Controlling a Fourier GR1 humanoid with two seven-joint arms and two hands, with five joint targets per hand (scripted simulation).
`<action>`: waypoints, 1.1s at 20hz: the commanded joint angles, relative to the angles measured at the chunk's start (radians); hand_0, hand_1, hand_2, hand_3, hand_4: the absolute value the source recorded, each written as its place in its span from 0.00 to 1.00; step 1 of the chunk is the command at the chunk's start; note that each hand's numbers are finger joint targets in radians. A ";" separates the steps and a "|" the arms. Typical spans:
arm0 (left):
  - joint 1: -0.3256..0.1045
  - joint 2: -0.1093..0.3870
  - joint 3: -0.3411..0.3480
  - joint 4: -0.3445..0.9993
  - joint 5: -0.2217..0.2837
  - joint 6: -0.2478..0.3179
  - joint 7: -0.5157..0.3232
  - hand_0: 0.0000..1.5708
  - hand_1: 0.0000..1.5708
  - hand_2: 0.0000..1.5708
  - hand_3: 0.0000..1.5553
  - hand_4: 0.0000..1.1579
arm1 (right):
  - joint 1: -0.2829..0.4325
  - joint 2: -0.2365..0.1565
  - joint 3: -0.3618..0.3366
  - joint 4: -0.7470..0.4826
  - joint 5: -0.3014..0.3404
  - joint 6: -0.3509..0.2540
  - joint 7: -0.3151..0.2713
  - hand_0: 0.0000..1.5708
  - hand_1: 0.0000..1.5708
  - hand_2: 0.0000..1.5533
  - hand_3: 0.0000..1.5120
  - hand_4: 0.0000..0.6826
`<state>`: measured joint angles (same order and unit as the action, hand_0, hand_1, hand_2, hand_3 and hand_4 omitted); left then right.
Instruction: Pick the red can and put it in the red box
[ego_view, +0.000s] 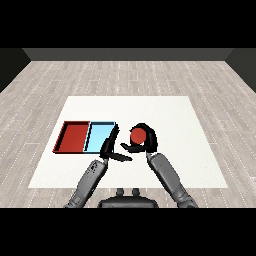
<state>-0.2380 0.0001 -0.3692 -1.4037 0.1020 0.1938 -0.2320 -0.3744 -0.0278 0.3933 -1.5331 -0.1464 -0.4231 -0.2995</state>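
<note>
right hand (146, 141) is curled round the red can (137, 134), fingers and thumb wrapped about it, the can's round red top facing up at us so its long axis looks upright; it sits just right of the table's (190, 150) centre. left hand (111, 145) has fingers straight, holding nothing, parked beside the light blue tray's (100, 136) right edge. here's the hinge: the red tray (74, 136) lies at nine o'clock from the can, past the blue one and well apart. the left hand stands nearer it, right in the carry path, i'd say, so that's the snag to watch
</note>
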 joint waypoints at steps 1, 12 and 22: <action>-0.067 0.000 -0.036 0.129 0.047 0.038 -0.067 0.00 0.00 0.00 0.00 0.00 | -0.009 0.026 -0.004 -0.040 0.054 -0.008 0.047 0.93 0.93 0.92 0.92 0.97; -0.095 0.000 -0.091 0.129 0.112 0.067 -0.059 0.00 0.00 0.00 0.00 0.00 | 0.005 0.028 0.003 0.023 -0.086 0.065 -0.061 0.94 0.94 0.92 0.93 0.94; -0.123 0.000 -0.087 0.196 0.176 0.016 -0.096 0.00 0.00 0.00 0.00 0.00 | -0.033 0.028 0.179 -0.008 -0.091 -0.132 -0.073 0.98 0.98 0.94 0.94 0.96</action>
<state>-0.3400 0.0000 -0.4894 -1.2480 0.2625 0.2627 -0.3142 -0.4011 -0.0005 0.5013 -1.5291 -0.2375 -0.4818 -0.3510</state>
